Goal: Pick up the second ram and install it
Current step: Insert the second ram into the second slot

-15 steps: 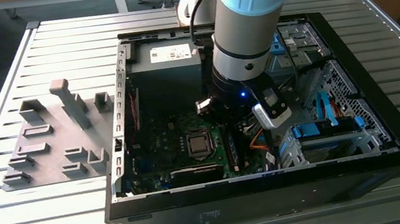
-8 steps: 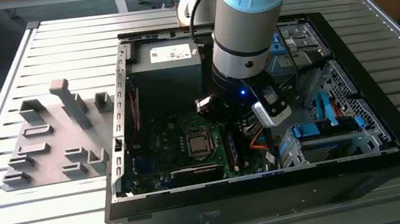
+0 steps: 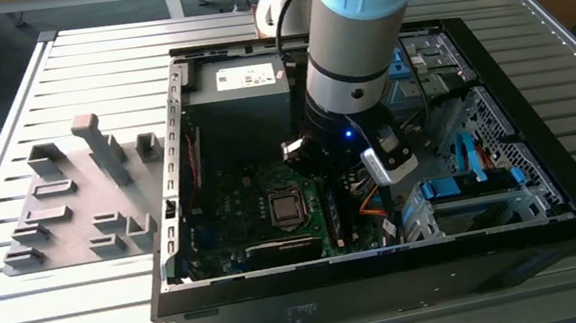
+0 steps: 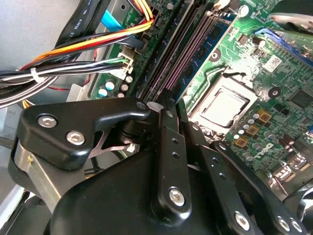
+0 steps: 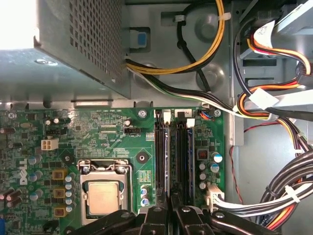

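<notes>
Second ram (image 5: 189, 156) sits upright in a memory slot on the motherboard (image 5: 112, 142), at roughly 3 o'clock from the processor socket (image 5: 102, 196) in the first wrist view. My claw (image 5: 172, 203) hangs just above the slots, fingers (image 4: 168, 147) nearly pressed together, probably pinching something. Grey fixture blocks (image 3: 76, 210) rest on the worktop (image 3: 93, 70).

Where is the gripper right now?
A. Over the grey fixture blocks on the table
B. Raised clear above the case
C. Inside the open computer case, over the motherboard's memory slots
C: in the first wrist view the gripper sits over the memory slots on the motherboard, within the case.
</notes>
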`<state>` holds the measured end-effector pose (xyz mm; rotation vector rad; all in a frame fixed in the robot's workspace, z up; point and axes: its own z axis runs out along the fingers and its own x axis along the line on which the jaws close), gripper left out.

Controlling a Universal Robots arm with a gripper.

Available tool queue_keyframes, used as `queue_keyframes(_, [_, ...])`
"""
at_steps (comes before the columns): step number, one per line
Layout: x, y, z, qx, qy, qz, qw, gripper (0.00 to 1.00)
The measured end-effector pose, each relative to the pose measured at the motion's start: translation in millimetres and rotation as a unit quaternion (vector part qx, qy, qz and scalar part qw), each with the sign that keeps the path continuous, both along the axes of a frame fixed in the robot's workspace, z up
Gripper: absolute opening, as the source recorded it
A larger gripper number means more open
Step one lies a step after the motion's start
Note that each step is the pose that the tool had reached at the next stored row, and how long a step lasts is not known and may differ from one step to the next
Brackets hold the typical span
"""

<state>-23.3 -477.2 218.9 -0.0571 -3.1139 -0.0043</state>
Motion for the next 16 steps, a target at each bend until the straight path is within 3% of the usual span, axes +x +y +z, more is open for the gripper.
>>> queue_keyframes(16, [0.0, 0.0, -5.1, 0.0037, 0.0001, 0.000, 1.0000, 0.14])
